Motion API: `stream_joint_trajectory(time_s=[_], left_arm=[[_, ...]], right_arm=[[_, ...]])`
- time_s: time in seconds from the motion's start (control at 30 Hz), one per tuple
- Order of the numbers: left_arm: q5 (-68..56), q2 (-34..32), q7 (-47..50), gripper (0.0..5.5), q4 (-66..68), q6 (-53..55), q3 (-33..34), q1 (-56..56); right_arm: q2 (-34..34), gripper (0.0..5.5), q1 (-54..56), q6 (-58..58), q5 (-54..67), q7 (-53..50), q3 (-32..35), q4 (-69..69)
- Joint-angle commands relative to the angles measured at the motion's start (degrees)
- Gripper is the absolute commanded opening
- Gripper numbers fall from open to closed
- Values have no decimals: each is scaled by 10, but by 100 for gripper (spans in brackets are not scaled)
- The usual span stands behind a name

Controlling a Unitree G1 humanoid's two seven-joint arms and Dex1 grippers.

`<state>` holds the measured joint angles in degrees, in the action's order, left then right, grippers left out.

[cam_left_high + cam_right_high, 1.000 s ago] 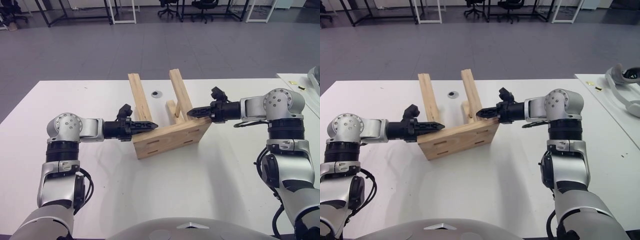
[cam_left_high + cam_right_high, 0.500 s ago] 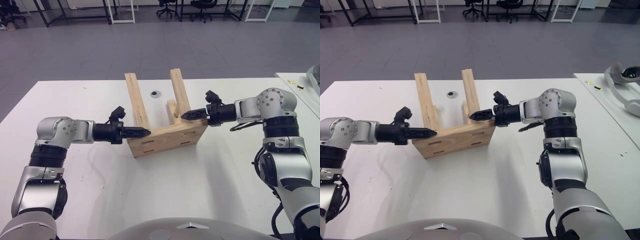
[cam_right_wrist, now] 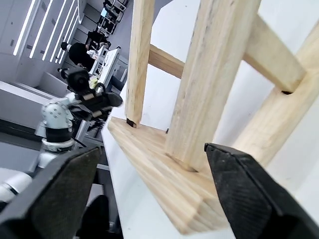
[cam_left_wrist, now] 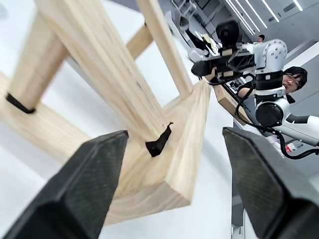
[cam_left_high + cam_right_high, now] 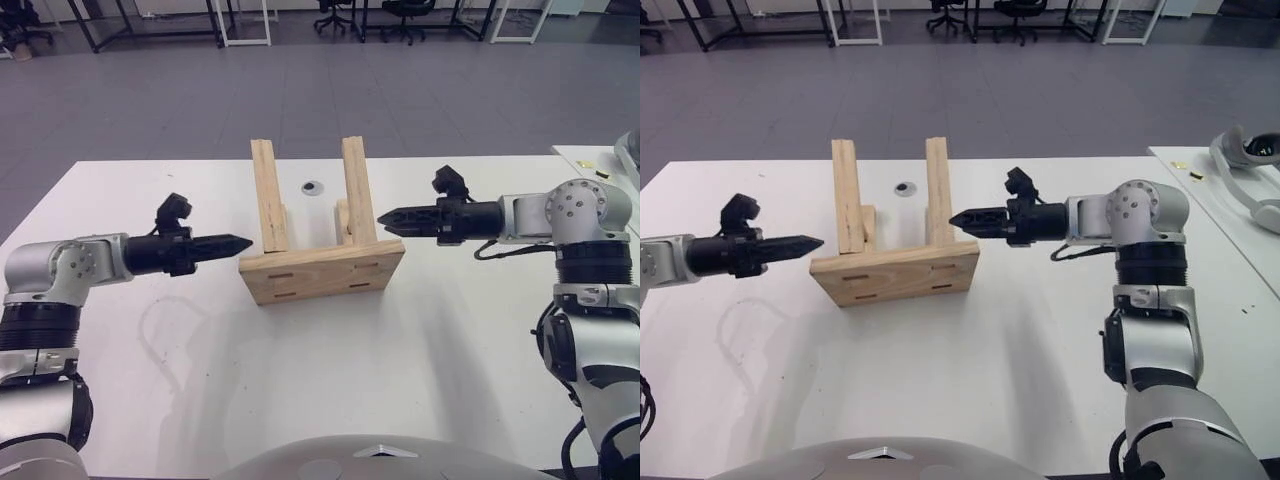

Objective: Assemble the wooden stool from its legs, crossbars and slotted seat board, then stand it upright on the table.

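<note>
- Lying on its side on the table [image 5: 420,380], the stool [image 5: 322,270] is assembled but not upright.
- Its seat board [image 5: 895,273] rests on one long edge, slotted face toward the robot.
- The legs [image 5: 268,195] run level, pointing away from the robot, with a short crossbar [image 5: 342,215] between them near the board.
- The left gripper [image 5: 245,240] hovers over the table to the stool's left, level with the board's top edge, tip aimed at it and clearly apart from it.
- In the left wrist view its fingers [image 4: 79,194] stand spread, with nothing between them; the stool's corner shows past the gap.
- The right gripper [image 5: 385,218] hangs on the stool's right, tip just beside the right leg and above the board's right end; I cannot tell whether it touches.
- Its fingers [image 3: 249,199] are likewise parted and empty in the right wrist view.
- A small dark round mark [image 5: 314,187] sits on the table between the legs' far ends.
</note>
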<state>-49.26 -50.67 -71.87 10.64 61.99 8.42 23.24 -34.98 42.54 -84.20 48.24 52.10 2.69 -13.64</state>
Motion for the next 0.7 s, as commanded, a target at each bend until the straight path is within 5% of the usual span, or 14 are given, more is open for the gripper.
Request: stream_joint_trajectory(time_s=[0.03, 0.13, 0.27, 0.47, 0.7], left_arm=[[107, -37, -48, 348, -36, -206, -1, -77], [188, -28, -88, 348, -38, -385, -23, -134], [249, -22, -116, 348, -25, -508, -48, -185], [291, 35, -89, 348, 42, -591, -76, -128], [329, 81, -91, 427, 110, -623, -120, -53]], right_arm=[[-96, 390, -101, 273, -129, 123, -91, 69], [-118, 390, -156, 448, -197, 188, -109, 67], [-134, 390, -183, 509, -203, 274, -117, 62], [-84, 390, -170, 535, -239, 239, -127, 33], [-35, 503, -138, 583, -289, 223, -151, -5]])
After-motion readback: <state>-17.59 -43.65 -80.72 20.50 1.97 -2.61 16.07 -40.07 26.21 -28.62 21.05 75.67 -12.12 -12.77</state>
